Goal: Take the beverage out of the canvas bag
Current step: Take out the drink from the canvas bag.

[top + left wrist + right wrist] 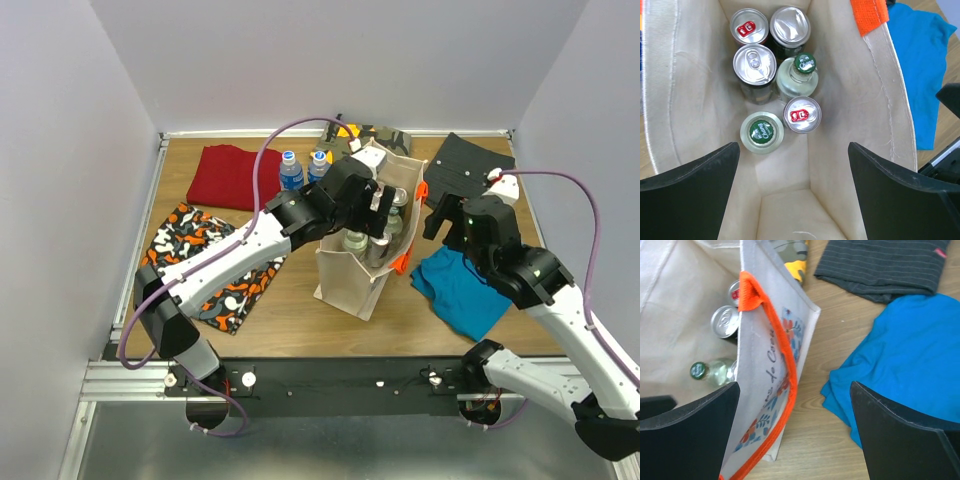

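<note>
The left arm point(225, 258) rises from its base at the near left, bends at the elbow and stretches diagonally forward and to the right, with its wrist tipped downward. The left pincer point(383, 213) points down at a strong slant with its jaws spread wide. In the left wrist view its two dark fingers point(690, 192) fill the lower corners, with a broad gap between them and nothing held. The right arm point(565, 305) climbs from the near right, folds at the elbow and leans inward to the left. The right pincer point(437, 215) aims more sideways than down, fully parted, its fingers point(902, 435) well apart and gripping nothing.
</note>
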Robot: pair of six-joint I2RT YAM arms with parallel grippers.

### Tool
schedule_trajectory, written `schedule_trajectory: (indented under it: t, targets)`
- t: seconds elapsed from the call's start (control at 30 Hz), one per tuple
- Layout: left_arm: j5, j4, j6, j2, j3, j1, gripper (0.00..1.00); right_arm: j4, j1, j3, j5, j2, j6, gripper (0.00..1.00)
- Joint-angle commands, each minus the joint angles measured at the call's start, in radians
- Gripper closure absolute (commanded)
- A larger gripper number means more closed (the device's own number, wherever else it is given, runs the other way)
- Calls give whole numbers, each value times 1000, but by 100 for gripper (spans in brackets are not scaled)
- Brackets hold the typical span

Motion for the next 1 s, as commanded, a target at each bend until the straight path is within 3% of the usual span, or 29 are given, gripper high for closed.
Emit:
schedule_trajectory:
  t: [0.0, 0.43, 0.7, 0.97]
  targets:
    - [-31, -15, -23, -21, -20, 10, 1, -113, -4, 83, 104, 54, 46, 0]
    - [-46, -53, -79, -16, -30, 11, 2, -107, -4, 83, -89, 24, 64, 0]
    - [-26, -99, -76, 30, 42, 24, 8, -111, -4, 144, -114, 65, 64, 0]
    - [-14, -59, -117, 36, -13, 24, 14, -99, -4, 128, -116, 39, 1, 0]
